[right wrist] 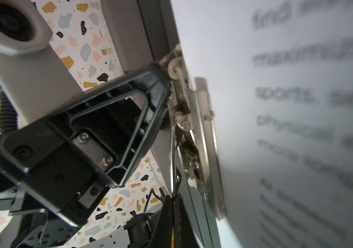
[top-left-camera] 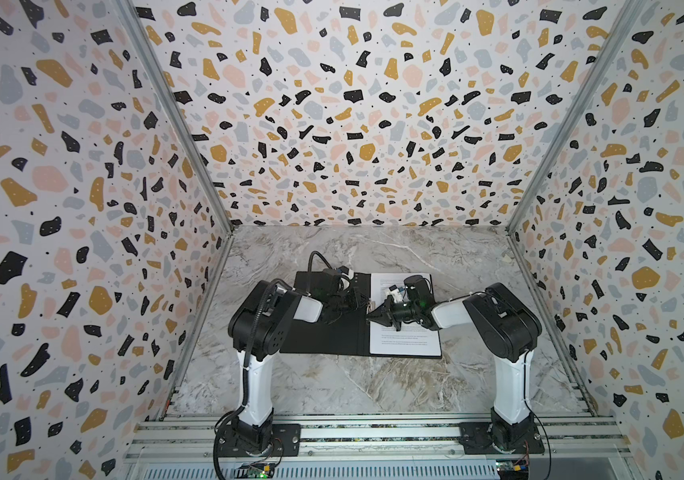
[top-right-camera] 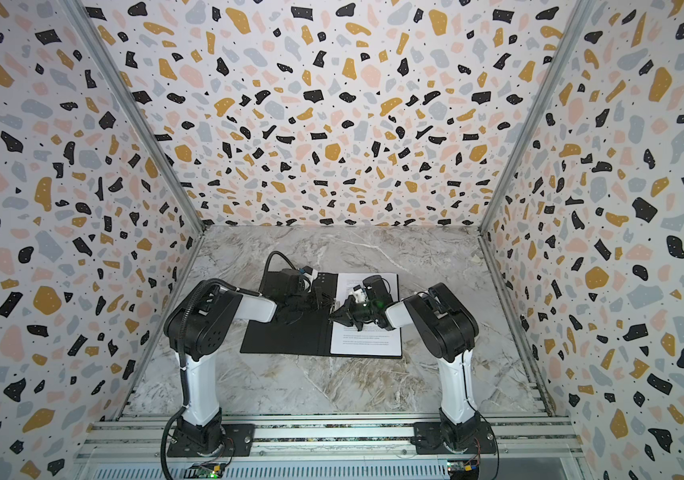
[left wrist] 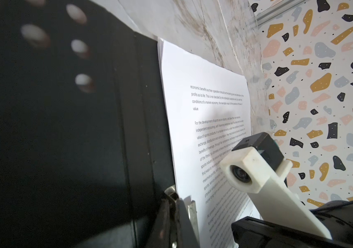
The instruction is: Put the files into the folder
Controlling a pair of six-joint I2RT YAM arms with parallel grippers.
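Closest to the lens, in the left wrist view, my left gripper (left wrist: 171, 200) has its two black fingers pressed together, with the tips against the metal spine clip (left wrist: 191, 211). I cannot tell whether they nip a part of it. My right gripper (right wrist: 172, 207) is closed too, fingers flush, and meets the same clip from the opposite side.

The folder (top-left-camera: 323, 332) lies open on the marble table (top-left-camera: 332, 386), black inside up. The files (top-left-camera: 406, 345) rest as a stack on its right half, with their inner edge along the spine.

I judge the sheets to be placed, so clamping them is the step in hand. Next, the clip's plate must come down squarely on the paper edge without skewing the stack, and then the bare cover folds over.

The top sheet reads, in part, "economic benefits as their operation", "conditions of a market economy" and "For the development of sports as an industry". No logo shows.
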